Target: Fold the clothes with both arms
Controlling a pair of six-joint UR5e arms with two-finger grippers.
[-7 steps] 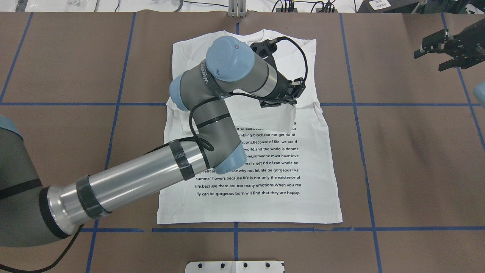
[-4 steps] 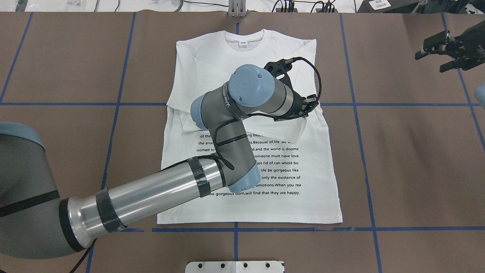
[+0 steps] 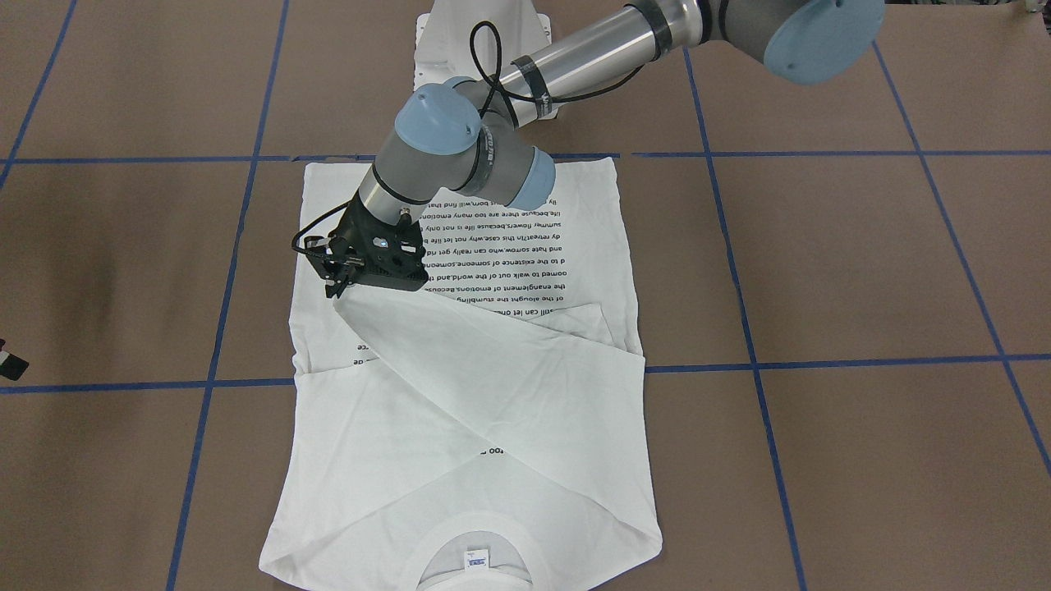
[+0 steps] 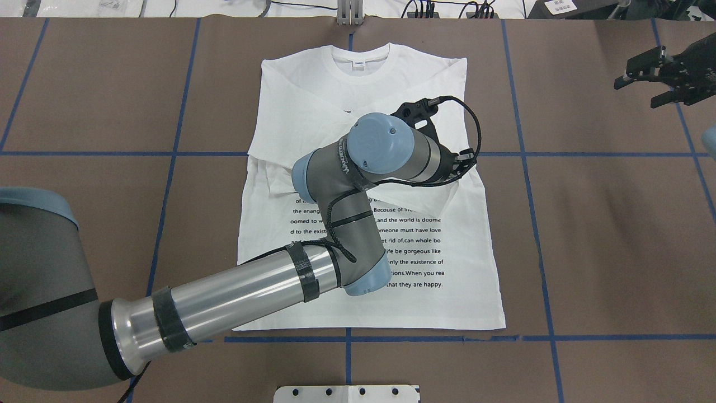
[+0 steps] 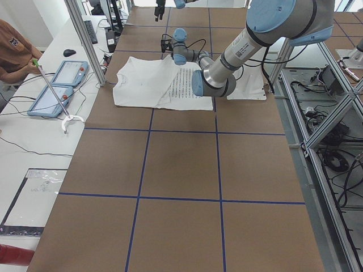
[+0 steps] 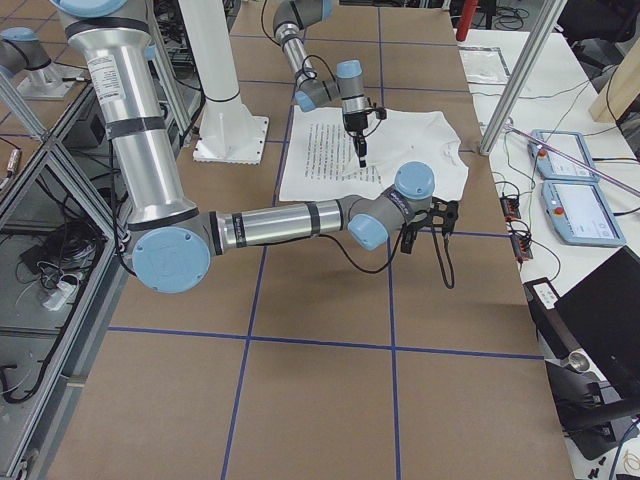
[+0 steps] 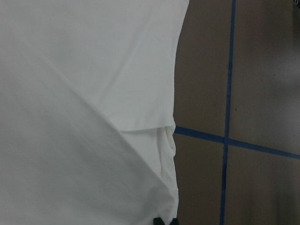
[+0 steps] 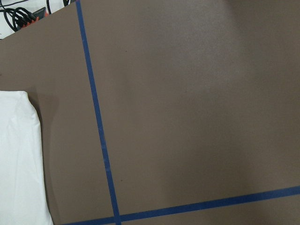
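Brown surface (image 3: 821,246) is spanned at its middle by the white T-shirt (image 3: 369,427). Its sleeve (image 3: 460,345) is clenched in the left hand (image 3: 335,287), likely for folding inward. The right hand (image 4: 635,92) is parked released, clear of it.

The white T-shirt (image 4: 369,89) carries lines of small black print (image 4: 414,230), partly covered by the left arm (image 4: 335,224). In the overhead view the right ends of the lines read "and the world is doome", "someone must have love", "life be gorgeous like", "only the existence of", "When you rea" and "that they are happy." The left ends read "the enang", "oomed to w" and "d to the exist". The neck tag (image 4: 358,64) bears blue marks too small to read. The white lettering on the arm's wrist cannot be made out.
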